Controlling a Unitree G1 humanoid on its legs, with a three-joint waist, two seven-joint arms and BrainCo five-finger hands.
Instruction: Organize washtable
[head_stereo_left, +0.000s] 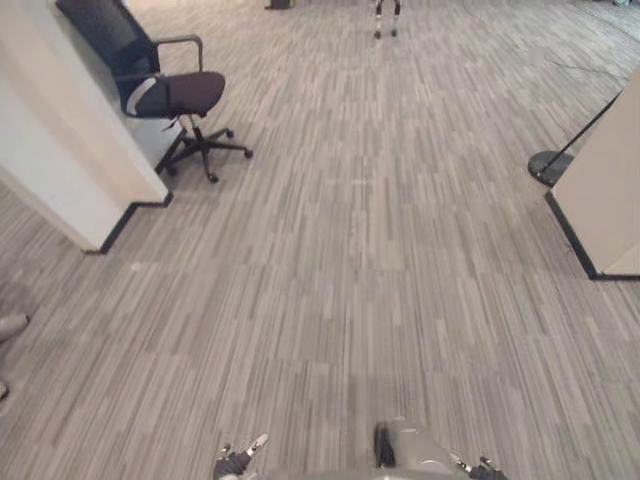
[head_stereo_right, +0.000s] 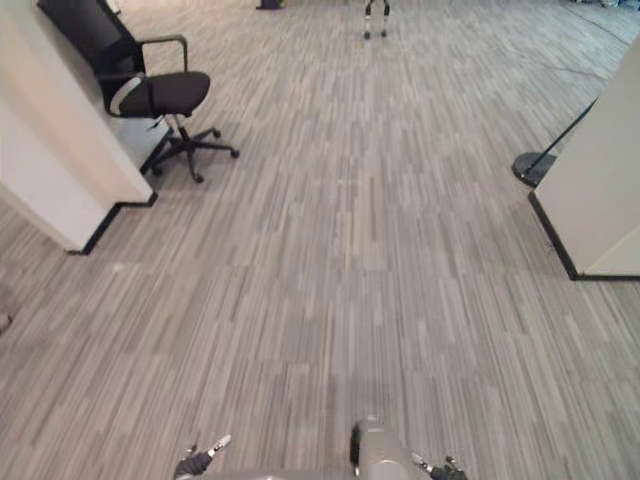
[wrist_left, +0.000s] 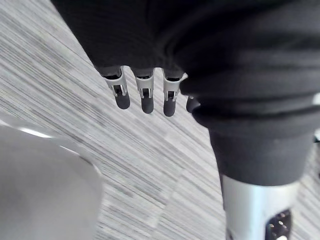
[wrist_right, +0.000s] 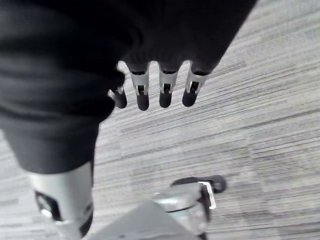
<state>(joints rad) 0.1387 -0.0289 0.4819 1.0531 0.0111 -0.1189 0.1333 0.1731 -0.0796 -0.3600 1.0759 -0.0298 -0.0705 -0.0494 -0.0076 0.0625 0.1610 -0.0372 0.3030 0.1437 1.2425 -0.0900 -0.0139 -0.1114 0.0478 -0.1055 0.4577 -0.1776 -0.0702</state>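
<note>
The robot stood on open grey striped carpet (head_stereo_left: 380, 260), a black swivel office chair (head_stereo_left: 170, 95) by a white partition wall (head_stereo_left: 60, 170) to its left. Its left hand (wrist_left: 144, 97) and right hand (wrist_right: 163, 92) hung with fingers straight and loose, holding nothing. Where the washtable was I could not tell; I judged it was at the approach, needing to turn or walk to find it.
</note>
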